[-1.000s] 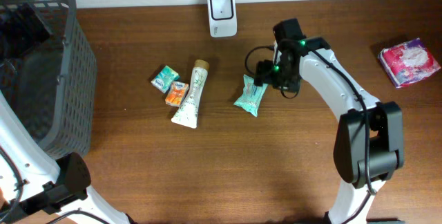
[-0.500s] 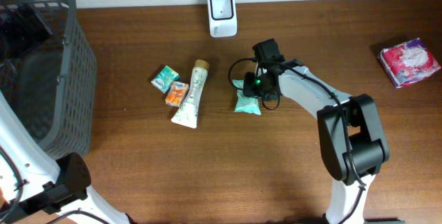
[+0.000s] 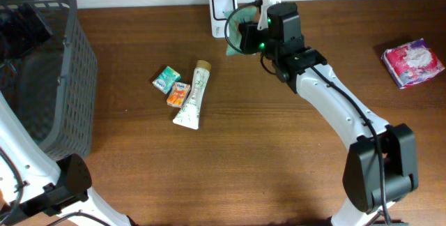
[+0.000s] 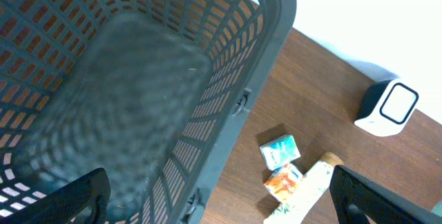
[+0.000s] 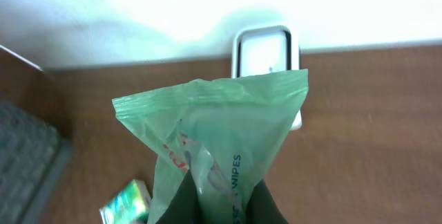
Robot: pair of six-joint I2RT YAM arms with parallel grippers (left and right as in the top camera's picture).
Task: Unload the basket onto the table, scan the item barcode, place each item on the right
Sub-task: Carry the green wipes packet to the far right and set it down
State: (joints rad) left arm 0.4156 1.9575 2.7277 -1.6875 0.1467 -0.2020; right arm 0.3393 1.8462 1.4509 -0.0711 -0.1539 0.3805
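1. Left gripper (image 4: 219, 182): black fingers spread wide, nothing between them; poised over the basket (image 4: 235, 72) at far left.
2. Basket: dark grey plastic, lattice walls, rounded rim; unmoved since a second ago.
3. Teal packet (image 3: 166, 79) and orange packet (image 3: 178, 94): small, flat, glossy, touching each other; just left of the tube (image 3: 193, 104); same places as before.
4. Tube: white with green print, tan cap toward the far edge, flat crimped end toward the near edge; lying on the brown wood-grain table (image 3: 209, 177); unmoved.
5. Scanner (image 3: 224, 6): white rounded box with a dark-outlined window; at the table's far edge.
6. Wipes pack (image 5: 214, 134): soft mint-green film, crinkled, straight sealed top edge; lifted off the table, just right of the scanner, overlapping its lower edge in the right wrist view. A second ago flat on the wood, right of the tube.
7. Right gripper (image 5: 221, 200): clamped on the pack's lower end; a second ago open beside it.
8. Pink pack (image 3: 412, 62): soft, patterned wrapper; far right; unmoved.
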